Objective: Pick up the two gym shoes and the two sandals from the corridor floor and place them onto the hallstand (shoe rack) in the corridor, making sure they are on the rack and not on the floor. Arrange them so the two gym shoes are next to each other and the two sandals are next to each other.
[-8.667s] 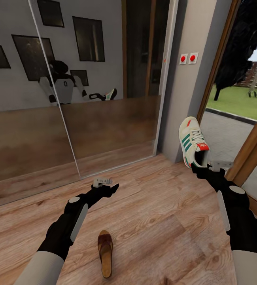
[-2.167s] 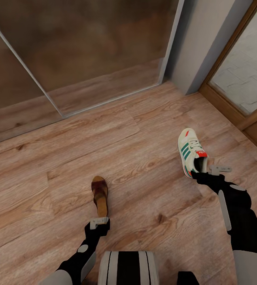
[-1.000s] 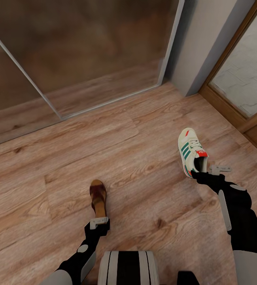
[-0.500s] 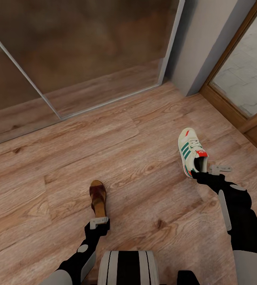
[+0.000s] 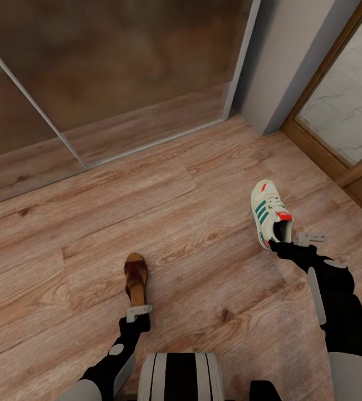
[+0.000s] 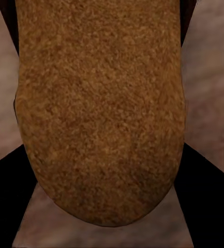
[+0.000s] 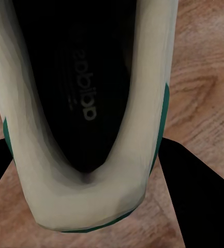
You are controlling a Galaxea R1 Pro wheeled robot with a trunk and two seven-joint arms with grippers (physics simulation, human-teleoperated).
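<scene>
The cream-white low sneaker with green side stripes [image 5: 269, 214] is clamped at its heel by the right gripper [image 5: 284, 240]; in the right wrist view the heel [image 7: 86, 206] is seen between the two dark fingers [image 7: 194, 196]. The dark brown leather sandal with tan insole [image 5: 136, 279] lies on the light brown wood-plank floor [image 5: 203, 178], directly ahead of the left gripper [image 5: 138, 313], toe pointing away. In the left wrist view the sandal's heel end [image 6: 99, 119] is framed by both fingers [image 6: 5, 196], which stand apart on either side. Contact cannot be confirmed. The step in hand is judged to be the grasp of the sandal: the heel should be kept centred, seated deeper, then closed upon evenly, lest the thin sole slip
</scene>
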